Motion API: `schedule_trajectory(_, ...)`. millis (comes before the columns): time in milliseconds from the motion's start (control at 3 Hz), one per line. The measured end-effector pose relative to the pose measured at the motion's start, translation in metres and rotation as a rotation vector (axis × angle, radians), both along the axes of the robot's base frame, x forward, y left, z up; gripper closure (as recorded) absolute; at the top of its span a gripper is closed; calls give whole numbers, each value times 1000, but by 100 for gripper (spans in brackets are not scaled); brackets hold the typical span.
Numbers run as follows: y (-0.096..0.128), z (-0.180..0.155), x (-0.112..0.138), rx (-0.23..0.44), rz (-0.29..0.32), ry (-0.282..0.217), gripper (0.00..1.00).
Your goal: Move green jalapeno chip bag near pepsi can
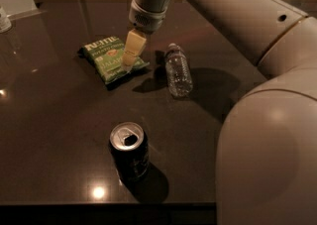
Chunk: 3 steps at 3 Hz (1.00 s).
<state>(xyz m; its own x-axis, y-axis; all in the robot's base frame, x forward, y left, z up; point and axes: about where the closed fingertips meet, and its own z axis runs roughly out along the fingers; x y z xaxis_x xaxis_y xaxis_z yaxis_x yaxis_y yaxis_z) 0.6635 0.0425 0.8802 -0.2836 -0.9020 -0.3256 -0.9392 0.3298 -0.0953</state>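
The green jalapeno chip bag (105, 59) lies flat on the dark table (54, 135), left of centre towards the back. My gripper (132, 50) hangs from the arm that reaches in from the upper right, and it is over the bag's right edge, at or just above it. The pepsi can (129, 150) stands upright near the front edge with its opened silver top showing, well in front of the bag and apart from it.
A clear plastic water bottle (178, 70) lies on its side just right of the bag and gripper. My arm's large pale body (267, 140) fills the right side of the view. A pale object (5, 18) sits at the far left edge.
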Motion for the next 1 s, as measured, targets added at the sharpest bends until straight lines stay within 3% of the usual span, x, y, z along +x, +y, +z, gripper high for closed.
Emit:
schedule_trajectory(667,26,-27,16,30,4,29,0)
schedule_trajectory(1000,39,-32,13,29,33,57,0)
